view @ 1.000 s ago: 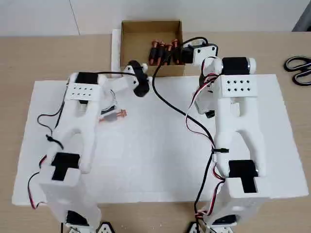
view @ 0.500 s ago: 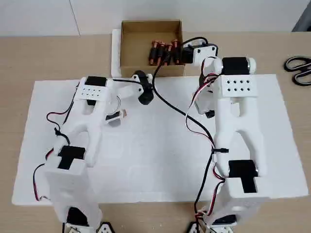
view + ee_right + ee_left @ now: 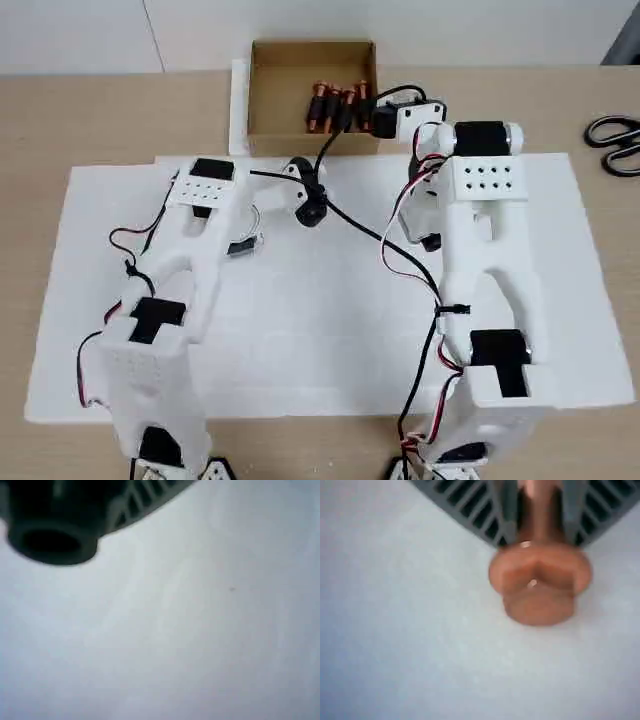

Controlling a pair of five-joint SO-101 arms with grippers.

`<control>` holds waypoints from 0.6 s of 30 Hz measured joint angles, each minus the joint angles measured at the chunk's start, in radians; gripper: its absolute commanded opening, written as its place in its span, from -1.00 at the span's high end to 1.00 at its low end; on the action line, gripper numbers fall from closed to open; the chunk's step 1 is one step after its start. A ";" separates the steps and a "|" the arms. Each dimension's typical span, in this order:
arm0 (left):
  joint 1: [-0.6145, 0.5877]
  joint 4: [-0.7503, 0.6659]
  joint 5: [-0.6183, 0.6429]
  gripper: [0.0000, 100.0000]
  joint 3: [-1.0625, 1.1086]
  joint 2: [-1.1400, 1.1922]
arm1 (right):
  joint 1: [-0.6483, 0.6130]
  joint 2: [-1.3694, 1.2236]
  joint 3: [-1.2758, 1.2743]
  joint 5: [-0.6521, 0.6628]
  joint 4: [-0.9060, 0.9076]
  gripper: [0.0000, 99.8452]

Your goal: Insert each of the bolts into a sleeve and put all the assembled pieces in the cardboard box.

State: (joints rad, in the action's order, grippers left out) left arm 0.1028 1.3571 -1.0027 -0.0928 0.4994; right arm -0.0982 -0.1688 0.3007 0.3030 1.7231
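Over the white foam sheet [image 3: 330, 330] covering the tan wooden table [image 3: 100, 110], both arms are bent low. The left gripper [image 3: 538, 502] is pinching a copper-coloured flanged bolt [image 3: 540, 582] by its shank, the head sticking out just above the foam. Seen from overhead, it sits left of centre. The right gripper [image 3: 60, 505] pinches a black tubular plastic sleeve [image 3: 50, 542], open end outward, above bare foam. At the far edge stands the brown cardboard box [image 3: 275, 100], with several assembled copper-and-black pieces [image 3: 338, 106] lying side by side inside — toward its right wall. Black-handled scissors [image 3: 612, 132] lie on the table, well off to the right.
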 measured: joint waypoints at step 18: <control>0.020 0.373 0.173 0.99 -0.376 0.009 | 0.000 0.000 0.000 0.000 0.000 0.99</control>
State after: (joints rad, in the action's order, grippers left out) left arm 0.1227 1.7300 -0.8293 -0.4687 0.5086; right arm -0.0982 -0.1688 0.3007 0.3030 1.7231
